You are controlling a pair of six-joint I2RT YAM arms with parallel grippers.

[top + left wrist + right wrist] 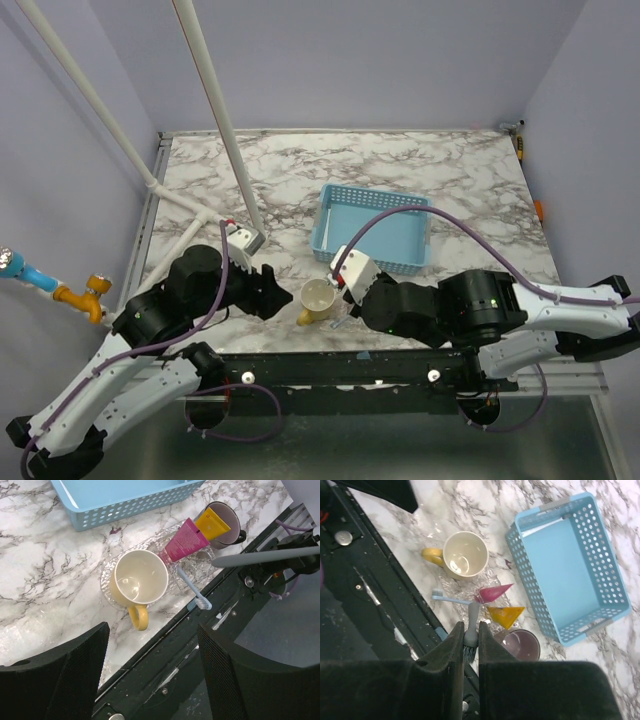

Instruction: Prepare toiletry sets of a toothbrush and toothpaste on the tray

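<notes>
My right gripper (470,634) is shut on the bristle end of the grey toothbrush (472,616), whose handle points out over the clear glass tray (107,587). The same toothbrush (265,556) shows as a grey stick in the left wrist view. On the tray lie the pink toothpaste tube (185,540) and the pale blue toothbrush (191,586), its head over the table's front edge. The yellow toothpaste tube (212,524) rests against the purple mug (231,515). My left gripper (155,665) hangs open and empty over the table's front edge, near the yellow mug (140,577).
The yellow mug (465,555) stands upright on the tray's left part, handle toward the table edge. A light blue perforated basket (376,230) sits behind the tray. The black front rail (330,365) runs just below the tray. White pipes (215,100) cross the back left.
</notes>
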